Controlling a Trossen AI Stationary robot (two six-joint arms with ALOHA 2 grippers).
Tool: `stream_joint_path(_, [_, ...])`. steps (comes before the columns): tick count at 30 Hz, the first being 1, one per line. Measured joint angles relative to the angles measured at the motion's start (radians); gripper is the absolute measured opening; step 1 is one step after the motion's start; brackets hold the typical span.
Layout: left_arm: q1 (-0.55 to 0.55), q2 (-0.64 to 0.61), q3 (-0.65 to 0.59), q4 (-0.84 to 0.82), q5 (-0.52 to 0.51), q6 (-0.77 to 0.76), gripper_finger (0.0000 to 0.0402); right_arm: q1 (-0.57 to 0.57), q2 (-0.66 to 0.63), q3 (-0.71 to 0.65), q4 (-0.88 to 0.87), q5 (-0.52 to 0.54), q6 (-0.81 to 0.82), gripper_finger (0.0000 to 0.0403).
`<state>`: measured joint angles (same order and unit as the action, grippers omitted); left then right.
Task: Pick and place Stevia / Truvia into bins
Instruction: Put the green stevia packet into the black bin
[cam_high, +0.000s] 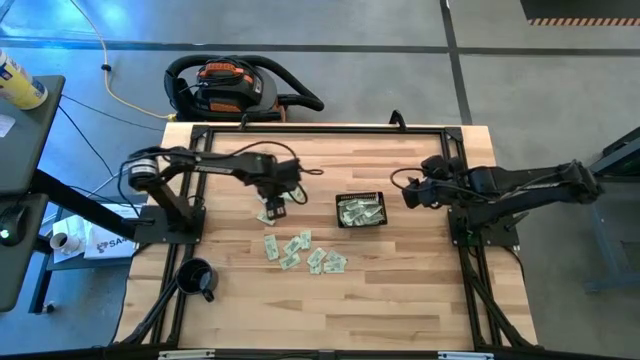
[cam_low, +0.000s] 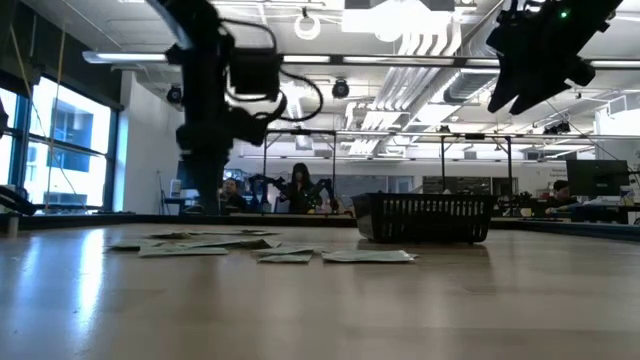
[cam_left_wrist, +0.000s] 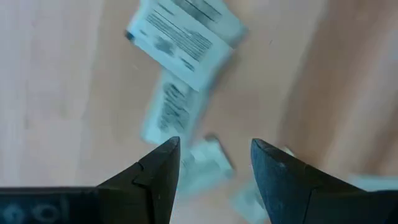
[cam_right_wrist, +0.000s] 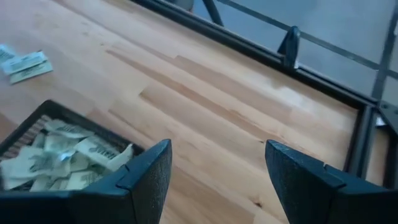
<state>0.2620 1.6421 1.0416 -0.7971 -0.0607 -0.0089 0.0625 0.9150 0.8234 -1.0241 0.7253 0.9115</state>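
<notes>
With the left end effector (cam_high: 272, 209) wide over a sachet (cam_high: 266, 216) beside the basket (cam_high: 360, 210), I'm lining up a pick; right end effector (cam_high: 410, 192) waits wide, empty.

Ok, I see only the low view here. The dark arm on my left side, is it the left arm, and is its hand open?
Observer: Yes, it is the left arm. From above, the left hand hangs over a sachet at the far end of the loose sachets, and its wrist view shows the fingers apart with nothing between them.
Operator: I cannot look into the basket. Is something inside?
Observer: Yes, the black basket already holds a pile of sachets.
Operator: And the right hand?
Observer: The right hand is open and empty, beside the basket on the right arm's side, not above it.
</notes>
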Motion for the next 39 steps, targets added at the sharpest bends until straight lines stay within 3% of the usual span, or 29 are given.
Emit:
stream_joint_path(7, [0.071, -0.003, -0.126, 0.23, 0.016, 0.114, 0.0232, -0.066, 0.0, 0.0, 0.002, -0.002, -0.019, 0.0249])
stream_joint_path(16, [0.17, 0.079, -0.121, 0.248, 0.112, 0.24, 0.0226, -0.096, 0.0, 0.0, 0.004, -0.023, -0.018, 0.0249])
stream_joint_path(20, [0.179, 0.106, -0.119, 0.248, 0.123, 0.269, 0.0184, -0.096, 0.0, 0.0, 0.002, -0.019, -0.001, 0.0249])
stream_joint_path(24, [0.178, 0.108, -0.116, 0.253, 0.073, 0.292, 0.0109, -0.096, 0.0, 0.0, -0.001, -0.011, 0.005, 0.0249])
stream_joint_path(28, [0.198, 0.105, -0.05, 0.181, 0.067, 0.283, 0.0025, -0.096, 0.0, -0.001, -0.003, 0.007, 0.005, 0.0249])
stream_joint_path(33, [0.196, 0.057, 0.107, 0.12, 0.071, 0.218, 0.0042, -0.096, 0.0, -0.001, -0.008, 0.007, 0.005, 0.0249])
stream_joint_path(39, [0.172, 0.036, 0.325, 0.158, 0.241, 0.191, 0.0022, -0.096, 0.0, -0.001, -0.011, -0.001, 0.006, 0.0249])
